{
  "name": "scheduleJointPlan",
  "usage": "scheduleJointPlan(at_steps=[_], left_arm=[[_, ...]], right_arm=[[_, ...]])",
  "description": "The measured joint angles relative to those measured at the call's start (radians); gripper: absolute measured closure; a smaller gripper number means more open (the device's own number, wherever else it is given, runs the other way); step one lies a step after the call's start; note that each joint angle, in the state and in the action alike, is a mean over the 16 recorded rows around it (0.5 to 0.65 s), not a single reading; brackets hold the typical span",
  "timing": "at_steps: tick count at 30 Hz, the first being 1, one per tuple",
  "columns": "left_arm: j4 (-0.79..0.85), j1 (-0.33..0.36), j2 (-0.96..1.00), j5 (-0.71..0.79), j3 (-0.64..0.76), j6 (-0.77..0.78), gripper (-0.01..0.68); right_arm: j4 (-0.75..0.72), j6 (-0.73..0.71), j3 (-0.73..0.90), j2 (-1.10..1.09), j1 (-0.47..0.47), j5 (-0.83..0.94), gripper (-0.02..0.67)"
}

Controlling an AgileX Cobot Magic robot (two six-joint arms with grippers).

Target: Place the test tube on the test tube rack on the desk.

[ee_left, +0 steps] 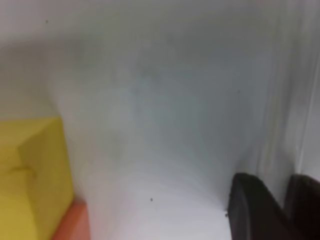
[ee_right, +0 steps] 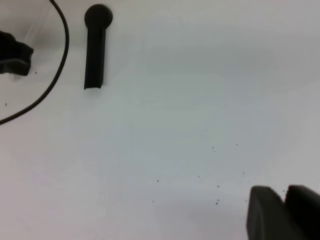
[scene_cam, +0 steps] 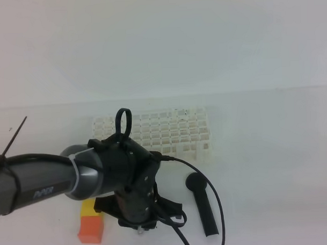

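The white lattice test tube rack (scene_cam: 164, 132) stands mid-desk (scene_cam: 272, 151). My left arm (scene_cam: 128, 177) reaches low in front of it, and its wrist hides the gripper in the high view. In the left wrist view my left gripper (ee_left: 285, 207) is down at the desk, its dark fingers (ee_left: 252, 210) close together. A pale, blurred clear streak rising from between them looks like the test tube (ee_left: 294, 115). Only a small end of the tube shows in the high view, just below the wrist. My right gripper (ee_right: 285, 210) is shut and empty above bare desk, out of the high view.
A black round-headed stick (scene_cam: 202, 203) lies right of the left wrist and also shows in the right wrist view (ee_right: 95, 47). A yellow-and-orange block (scene_cam: 90, 222) sits just left of the left gripper, close in the left wrist view (ee_left: 30, 175). A black cable (scene_cam: 209, 191) trails from the wrist.
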Motion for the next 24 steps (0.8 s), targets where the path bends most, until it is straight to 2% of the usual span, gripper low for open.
scheduleJointPlan(at_steps=[6, 15, 20, 24], left_arm=[[0.012, 0.000, -0.010, 0.039, -0.001, -0.004, 0.661], [-0.004, 0.000, -0.113, 0.145, 0.000, -0.002, 0.666], [-0.017, 0.000, -0.251, 0.181, 0.001, 0.000, 0.666], [-0.023, 0.000, -0.398, 0.142, 0.016, -0.002, 0.666]], right_arm=[[0.001, -0.009, 0.000, 0.000, 0.000, 0.000, 0.558], [0.022, -0.020, 0.000, 0.000, 0.000, 0.000, 0.558], [0.052, -0.025, 0.000, 0.000, 0.000, -0.003, 0.558], [0.093, -0.041, 0.000, 0.000, 0.000, -0.009, 0.558]])
